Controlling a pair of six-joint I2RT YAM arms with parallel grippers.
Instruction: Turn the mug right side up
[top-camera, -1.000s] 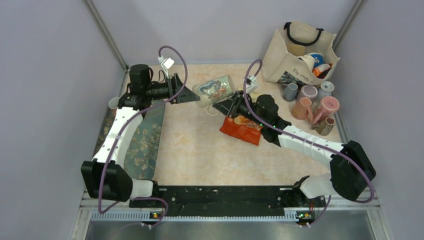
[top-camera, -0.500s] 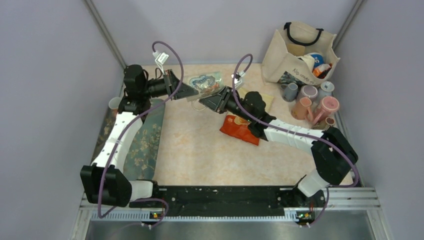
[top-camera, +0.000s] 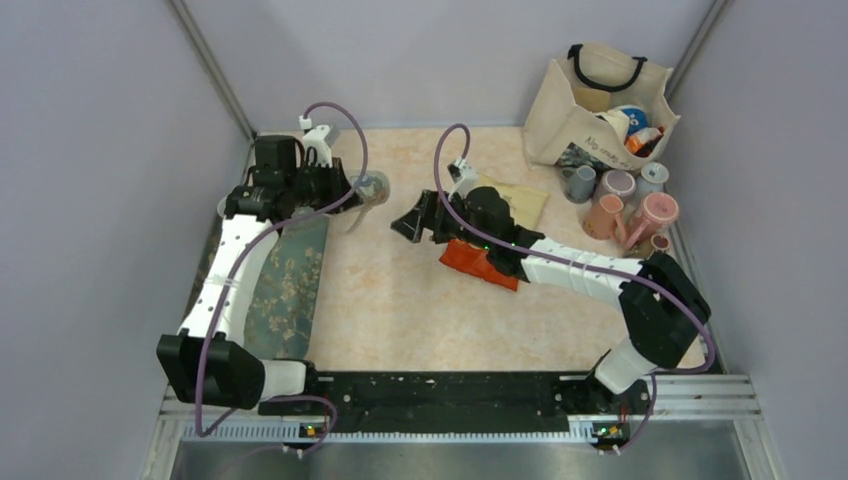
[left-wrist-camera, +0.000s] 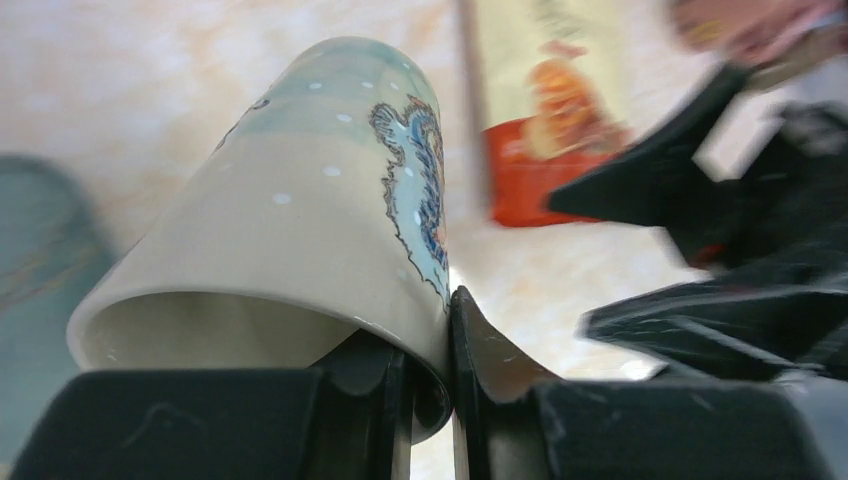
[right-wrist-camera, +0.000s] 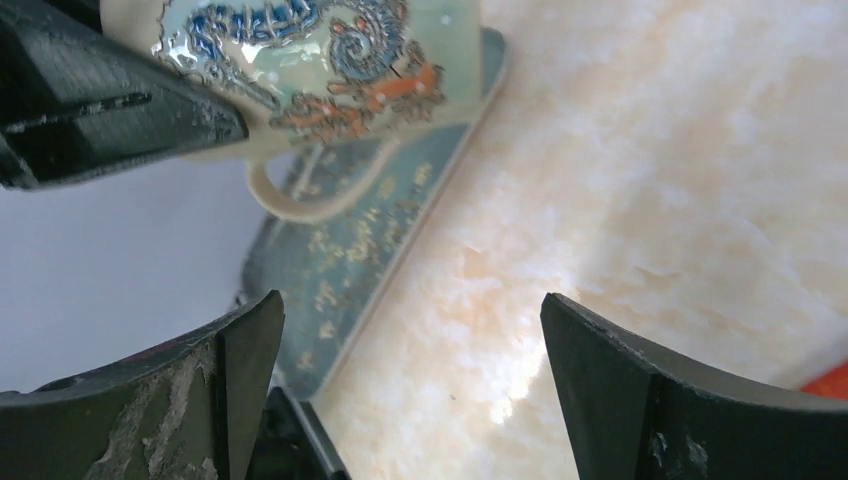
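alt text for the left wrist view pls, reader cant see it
The left gripper pinches the rim of a cream mug with a blue design, clamping the wall from inside and outside; the mug is tilted with its open mouth toward the camera. Behind it are a marbled beige table, a red packet and the blurred, open right gripper.

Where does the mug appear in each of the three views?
Top external: mug upper left, in the left gripper.
Left wrist: mug centre-left, rim nearest.
Right wrist: mug top left, handle below.
Shared landmark: the floral mat.
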